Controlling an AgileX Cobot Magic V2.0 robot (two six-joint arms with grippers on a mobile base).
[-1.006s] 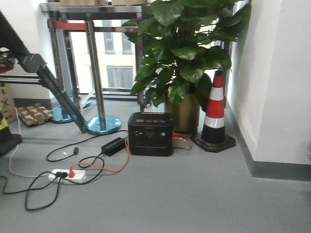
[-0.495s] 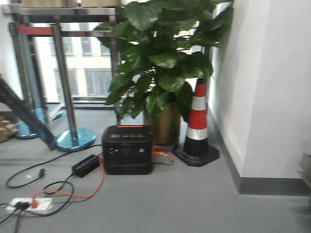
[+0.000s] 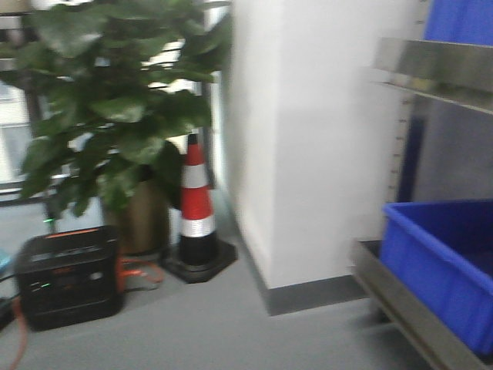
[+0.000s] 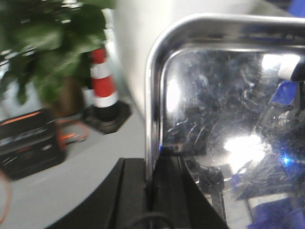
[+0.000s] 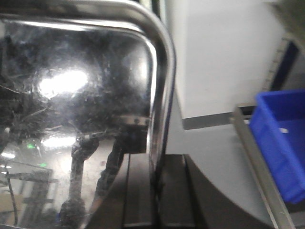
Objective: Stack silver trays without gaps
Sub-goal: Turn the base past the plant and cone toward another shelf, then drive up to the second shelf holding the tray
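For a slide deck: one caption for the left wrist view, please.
Left gripper pinching the rim of a silver tray, traffic cone and potted plant beyond.

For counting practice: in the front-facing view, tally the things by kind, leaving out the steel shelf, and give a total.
Traffic cone: 1
Potted plant: 1
Black power station: 1
Blue bins, lower and upper: 2
Total: 5
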